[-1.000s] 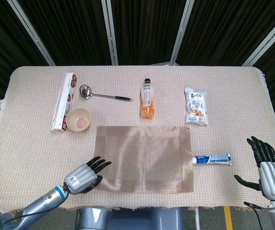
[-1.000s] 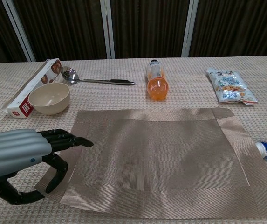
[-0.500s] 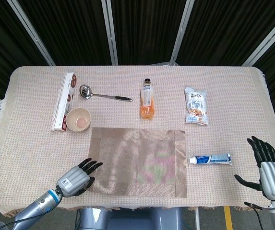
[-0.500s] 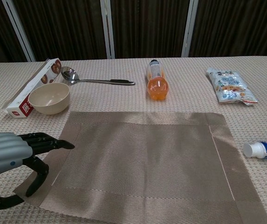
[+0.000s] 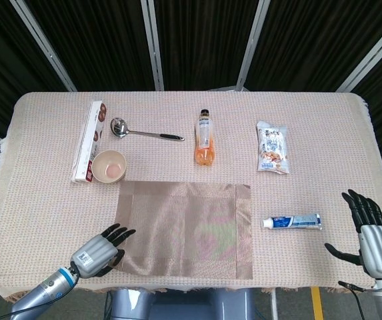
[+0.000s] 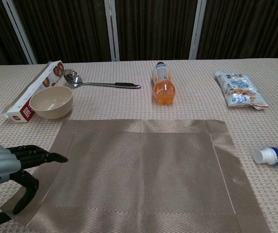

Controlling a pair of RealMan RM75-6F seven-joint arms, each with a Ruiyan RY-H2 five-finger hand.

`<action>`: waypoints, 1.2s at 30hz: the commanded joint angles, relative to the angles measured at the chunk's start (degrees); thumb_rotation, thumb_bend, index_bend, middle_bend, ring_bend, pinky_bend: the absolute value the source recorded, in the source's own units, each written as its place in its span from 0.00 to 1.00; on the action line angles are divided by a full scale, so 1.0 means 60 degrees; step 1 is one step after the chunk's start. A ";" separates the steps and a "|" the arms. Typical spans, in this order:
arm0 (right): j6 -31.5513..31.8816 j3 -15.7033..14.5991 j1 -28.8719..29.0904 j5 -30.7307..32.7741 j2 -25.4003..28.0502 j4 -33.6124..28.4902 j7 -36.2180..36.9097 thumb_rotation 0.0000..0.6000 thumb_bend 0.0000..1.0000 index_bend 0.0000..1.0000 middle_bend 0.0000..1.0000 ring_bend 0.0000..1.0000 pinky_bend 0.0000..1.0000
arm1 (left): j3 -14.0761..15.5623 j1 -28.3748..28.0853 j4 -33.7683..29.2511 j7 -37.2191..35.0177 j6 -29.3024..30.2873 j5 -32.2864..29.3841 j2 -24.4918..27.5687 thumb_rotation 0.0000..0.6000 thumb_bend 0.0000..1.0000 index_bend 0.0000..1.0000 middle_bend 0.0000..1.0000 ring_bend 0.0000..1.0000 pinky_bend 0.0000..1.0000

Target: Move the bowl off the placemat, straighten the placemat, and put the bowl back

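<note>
Left hand pinching placemat at its near-left corner, drawn nearer and leftward with it since one second ago. Right hand spread, well right of placemat. Bowl off placemat, just beyond its far-left corner.

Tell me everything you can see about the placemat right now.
The placemat is a tan-brown woven rectangle with a wide border band framing a plain centre. It lies flat on the table's near-middle, edges roughly square to the table, with a faint ripple along its far edge. Nothing sits on it: the bowl stands just off its far-left corner. The left hand grips its near-left corner, with fingers above and below the edge.
</note>
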 commanded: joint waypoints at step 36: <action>0.0034 -0.0049 -0.0025 -0.0160 -0.0042 -0.0063 -0.0108 1.00 0.00 0.00 0.00 0.00 0.00 | 0.0253 0.0194 -0.0273 -0.3036 0.1028 0.1635 0.1734 1.00 0.00 0.00 0.00 0.00 0.00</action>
